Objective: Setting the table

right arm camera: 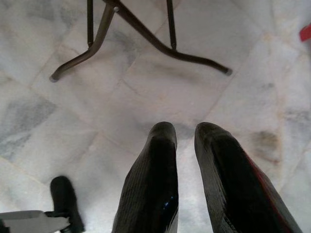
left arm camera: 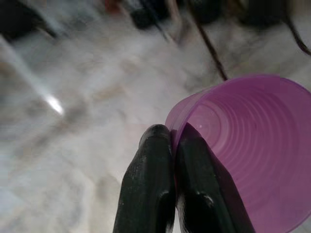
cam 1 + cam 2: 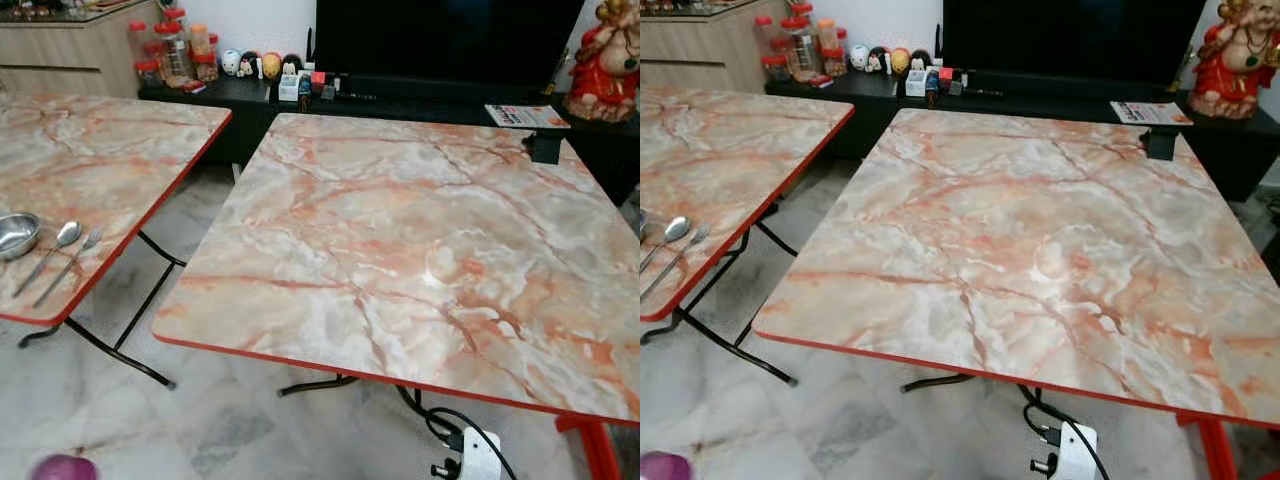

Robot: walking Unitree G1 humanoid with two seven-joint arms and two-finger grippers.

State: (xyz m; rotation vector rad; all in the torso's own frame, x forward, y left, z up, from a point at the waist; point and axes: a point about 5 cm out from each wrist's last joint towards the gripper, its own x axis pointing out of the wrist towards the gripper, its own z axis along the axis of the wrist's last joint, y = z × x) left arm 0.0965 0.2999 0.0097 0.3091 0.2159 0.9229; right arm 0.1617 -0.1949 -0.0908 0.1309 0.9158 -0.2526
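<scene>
My left gripper [image 2: 172, 133] is shut on the rim of a purple plastic cup [image 2: 252, 150], held low over the marble floor. The cup [image 3: 63, 468] also peeks in at the bottom left of the left eye view. In front of me stands a bare marble-pattern table [image 3: 420, 240] with a red edge. A second such table [image 3: 110, 150] on the left carries a steel bowl [image 3: 17, 235], a spoon [image 3: 60, 243] and a fork [image 3: 75, 258] near its front edge. My right gripper [image 1: 184, 130] hangs above the floor, fingers slightly apart with nothing between them.
A black clamp-like object [image 3: 545, 147] sits at the main table's far right edge. Behind it are a dark TV bench [image 3: 400, 100] with jars [image 3: 175, 50], small figurines and a red statue [image 3: 605, 60]. My white right gripper [image 3: 470, 455] and its cable show below the table's front edge.
</scene>
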